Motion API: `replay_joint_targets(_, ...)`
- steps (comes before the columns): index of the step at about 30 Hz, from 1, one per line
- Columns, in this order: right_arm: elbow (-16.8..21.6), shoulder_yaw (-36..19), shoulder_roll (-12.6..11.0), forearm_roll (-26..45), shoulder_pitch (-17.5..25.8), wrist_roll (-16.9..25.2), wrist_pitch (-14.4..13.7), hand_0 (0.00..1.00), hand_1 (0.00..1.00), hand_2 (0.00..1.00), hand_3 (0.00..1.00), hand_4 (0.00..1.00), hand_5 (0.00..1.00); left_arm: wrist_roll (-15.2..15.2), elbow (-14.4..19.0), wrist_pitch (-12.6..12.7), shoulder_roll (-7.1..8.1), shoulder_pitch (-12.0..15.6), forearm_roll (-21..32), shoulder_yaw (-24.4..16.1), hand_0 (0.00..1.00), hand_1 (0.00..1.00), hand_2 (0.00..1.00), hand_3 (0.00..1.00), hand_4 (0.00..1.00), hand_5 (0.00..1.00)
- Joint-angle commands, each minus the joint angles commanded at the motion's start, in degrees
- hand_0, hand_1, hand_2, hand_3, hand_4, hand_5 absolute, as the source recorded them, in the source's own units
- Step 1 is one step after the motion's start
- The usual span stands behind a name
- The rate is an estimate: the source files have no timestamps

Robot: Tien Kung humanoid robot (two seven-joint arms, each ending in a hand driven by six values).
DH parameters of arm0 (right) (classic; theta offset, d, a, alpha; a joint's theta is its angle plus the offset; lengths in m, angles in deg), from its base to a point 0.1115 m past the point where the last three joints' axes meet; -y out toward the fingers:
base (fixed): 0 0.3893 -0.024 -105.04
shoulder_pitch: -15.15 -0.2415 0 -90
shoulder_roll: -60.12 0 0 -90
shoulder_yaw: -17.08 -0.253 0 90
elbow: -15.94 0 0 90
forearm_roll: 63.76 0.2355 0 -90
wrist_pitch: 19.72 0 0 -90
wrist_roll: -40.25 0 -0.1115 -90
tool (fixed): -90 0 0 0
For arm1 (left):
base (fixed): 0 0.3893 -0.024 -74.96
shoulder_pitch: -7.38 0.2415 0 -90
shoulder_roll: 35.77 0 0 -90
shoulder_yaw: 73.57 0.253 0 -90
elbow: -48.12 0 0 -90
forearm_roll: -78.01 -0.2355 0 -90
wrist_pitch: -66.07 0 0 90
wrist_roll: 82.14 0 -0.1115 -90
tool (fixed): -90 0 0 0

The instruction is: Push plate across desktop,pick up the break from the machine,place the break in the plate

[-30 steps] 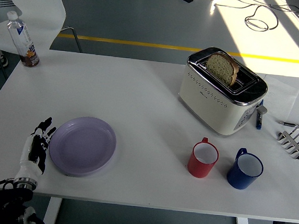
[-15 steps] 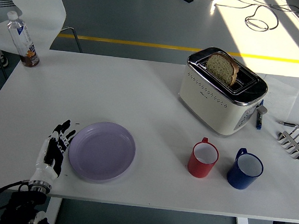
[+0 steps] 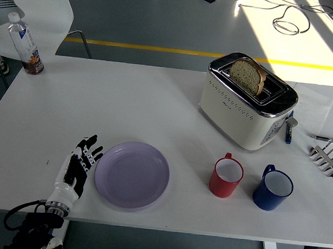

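lab/test hall | grey floor (image 3: 141, 17) | yellow line (image 3: 161, 49) | loose cables (image 3: 289, 21)

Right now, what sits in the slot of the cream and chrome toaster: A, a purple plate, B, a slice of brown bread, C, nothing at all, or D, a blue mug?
B: a slice of brown bread stands up out of the cream and chrome toaster's slot.

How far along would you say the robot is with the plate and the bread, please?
The push is in hand: the left hand, fingers flat and extended, sits against the left rim of the purple plate, which lies left of the red mug. Left to do: the bread sits in the toaster; the right hand rests at the table's right edge.
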Motion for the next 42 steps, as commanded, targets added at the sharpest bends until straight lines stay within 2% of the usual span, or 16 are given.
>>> replay_joint_targets(5, -0.01, -0.04, 0.06, 0.0, -0.04, 0.02, -0.02, 0.71, 0.646, 0.671, 0.689, 0.543, 0.546, 0.31, 0.37, -0.79, -0.01, -0.22, 0.77, 1.13, 0.792, 0.855, 0.936, 0.845, 0.534, 0.998)
replay_joint_targets(6, -0.01, -0.02, 0.07, 0.0, -0.05, 0.03, -0.02, 0.71, 0.646, 0.672, 0.689, 0.545, 0.545, 0.37, 0.43, -0.97, -0.03, -0.26, 0.87, 1.32, 0.757, 0.836, 0.931, 0.843, 0.533, 0.998)
replay_joint_targets(8, -0.01, -0.02, 0.08, 0.0, -0.05, 0.03, -0.02, 0.71, 0.646, 0.672, 0.689, 0.545, 0.545, 0.39, 0.45, -1.03, -0.03, -0.27, 0.91, 1.38, 0.757, 0.836, 0.931, 0.843, 0.533, 0.998)
replay_joint_targets(20, -0.06, -0.04, 0.04, 0.06, 0.21, 0.06, -0.04, 0.71, 0.646, 0.671, 0.689, 0.547, 0.547, 2.23, -0.09, -4.84, -0.21, -0.8, 2.94, 2.88, 0.723, 0.797, 0.899, 0.838, 0.532, 0.998)
replay_joint_targets(30, -0.01, -0.05, -0.03, 0.07, 0.85, 0.07, -0.05, 0.709, 0.645, 0.671, 0.688, 0.547, 0.549, 2.65, -0.56, -6.87, -0.21, -0.48, 3.95, 4.06, 0.702, 0.777, 0.889, 0.828, 0.536, 0.998)
replay_joint_targets(38, 0.31, -0.31, 0.22, -0.03, 1.24, 0.09, -0.12, 0.708, 0.645, 0.671, 0.687, 0.546, 0.552, 0.71, -0.02, -4.59, -0.21, 0.23, 3.59, 3.15, 0.725, 0.789, 0.889, 0.826, 0.541, 0.998)
replay_joint_targets(41, 0.95, -0.35, 0.24, -0.14, 1.4, 0.09, -0.17, 0.708, 0.645, 0.671, 0.687, 0.546, 0.552, -0.93, 0.62, -1.7, -0.21, 0.73, 2.9, 1.55, 0.725, 0.789, 0.889, 0.826, 0.541, 0.998)
replay_joint_targets(42, 1.27, -0.32, 0.24, -0.25, 1.43, 0.08, -0.19, 0.708, 0.644, 0.671, 0.688, 0.545, 0.55, -1.42, 0.86, -0.87, -0.21, 0.91, 2.71, 1.02, 0.755, 0.816, 0.895, 0.822, 0.547, 0.998)
